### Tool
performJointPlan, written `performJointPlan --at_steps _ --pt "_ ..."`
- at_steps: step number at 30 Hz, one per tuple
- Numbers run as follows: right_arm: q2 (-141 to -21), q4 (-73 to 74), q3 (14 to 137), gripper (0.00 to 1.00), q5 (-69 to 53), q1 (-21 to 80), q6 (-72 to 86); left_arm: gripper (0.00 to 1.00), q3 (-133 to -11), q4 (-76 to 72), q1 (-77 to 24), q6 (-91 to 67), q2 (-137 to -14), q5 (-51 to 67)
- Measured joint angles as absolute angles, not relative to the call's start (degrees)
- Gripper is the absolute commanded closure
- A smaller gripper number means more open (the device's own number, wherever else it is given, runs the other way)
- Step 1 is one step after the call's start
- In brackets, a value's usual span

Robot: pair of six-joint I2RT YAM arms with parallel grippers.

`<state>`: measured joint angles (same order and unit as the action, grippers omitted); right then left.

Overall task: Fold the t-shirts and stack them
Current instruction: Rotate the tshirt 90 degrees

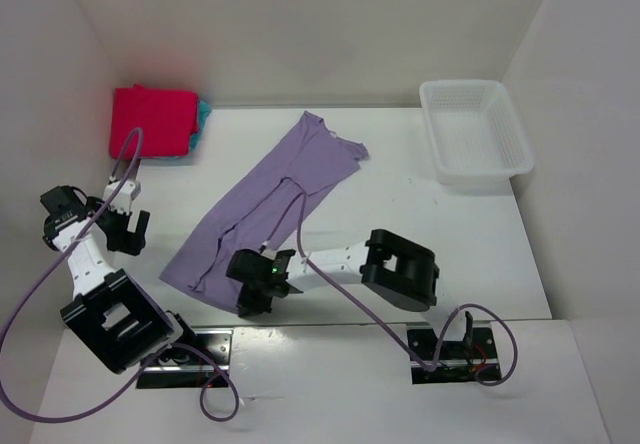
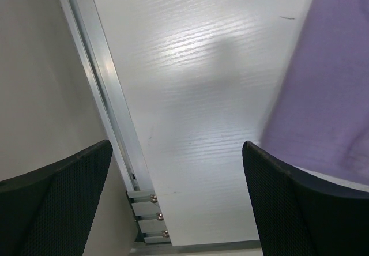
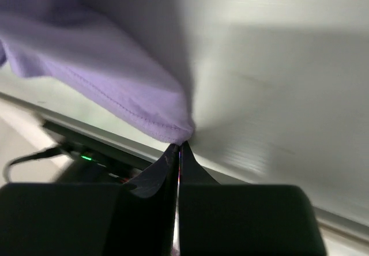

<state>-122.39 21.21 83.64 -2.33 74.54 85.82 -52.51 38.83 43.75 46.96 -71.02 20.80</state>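
My left arm (image 1: 88, 259) is folded up on the left side, and my left gripper (image 2: 177, 152) hangs low over the table with its jaws spread wide. My right arm (image 1: 335, 261) reaches left along the near edge, and my right gripper (image 3: 179, 147) has its fingertips pressed together, pinching a corner of the shirt (image 3: 115, 83).

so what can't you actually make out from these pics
- Top view: the turquoise blue cloth shirt is mostly hidden under the folded magenta-red cloth shirt; only an edge shows.
- Right wrist view: how much hem of the pale lavender cloth shirt the shut right gripper pinches is hidden between its fingers; from above, its black body covers the tips.
- Left wrist view: that shirt is blurred and cut off by the right edge.
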Motion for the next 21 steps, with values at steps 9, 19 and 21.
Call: performJointPlan --at_steps 9,19,21 --pt "-99.09 23.31 54.13 1.0 -0.3 73.93 89.86 0.0 -52.51 42.0 41.89 50.59 -69.82 21.76" --pt "-72.42 32.82 38.89 0.59 1.23 73.76 94.04 0.0 -52.29 46.0 24.14 51.51 -64.4 22.79" --pt "-70.48 34.48 38.96 0.52 1.19 74.54 93.43 0.0 -51.46 46.81 19.29 53.08 -60.8 22.76"
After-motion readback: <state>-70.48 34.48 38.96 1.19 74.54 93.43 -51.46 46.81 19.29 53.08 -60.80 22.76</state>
